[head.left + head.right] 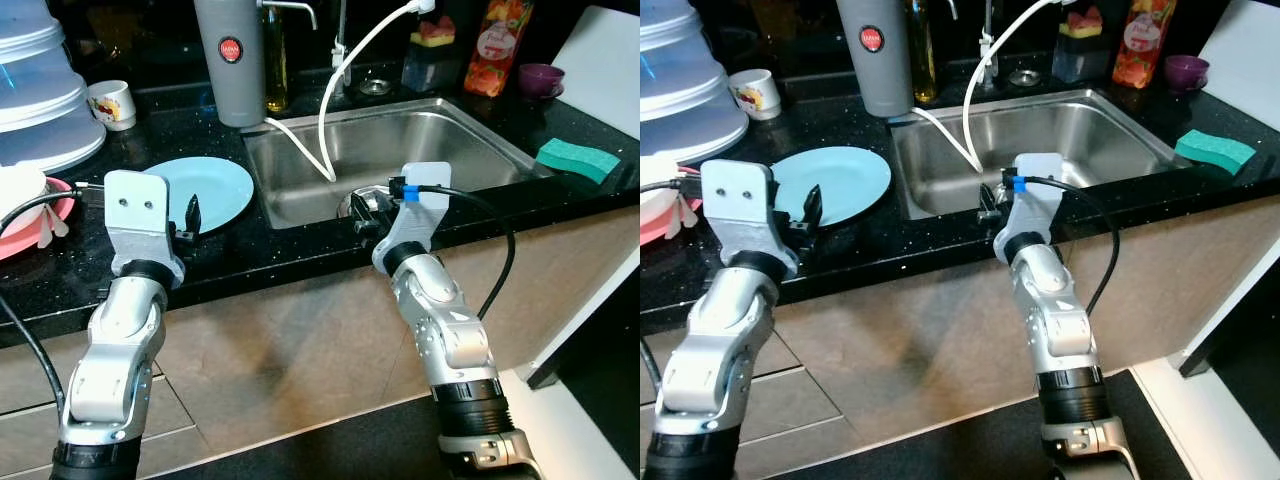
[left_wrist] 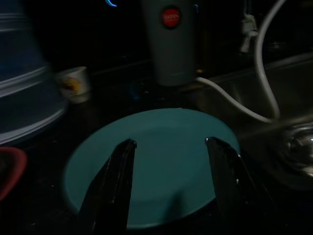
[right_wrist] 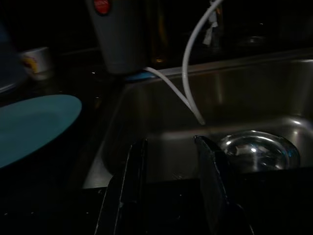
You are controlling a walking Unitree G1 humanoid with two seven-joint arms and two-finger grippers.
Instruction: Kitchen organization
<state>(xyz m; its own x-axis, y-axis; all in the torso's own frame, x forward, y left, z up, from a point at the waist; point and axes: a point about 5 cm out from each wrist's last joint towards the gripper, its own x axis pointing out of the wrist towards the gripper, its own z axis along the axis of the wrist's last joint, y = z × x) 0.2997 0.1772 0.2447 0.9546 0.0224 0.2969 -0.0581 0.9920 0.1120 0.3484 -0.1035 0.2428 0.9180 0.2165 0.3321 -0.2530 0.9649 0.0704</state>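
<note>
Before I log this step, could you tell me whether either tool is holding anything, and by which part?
Nothing is held. The left tool hangs open over the blue plate; the right tool is open at the sink edge.

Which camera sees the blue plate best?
The left eye view: the whole blue plate lies lit on the black counter. The left wrist view shows it dim behind the left gripper; the right wrist view catches its edge.

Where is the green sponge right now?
The green sponge lies on the black counter at the robot's far right, just right of the steel sink and in front of the small purple cup.
</note>
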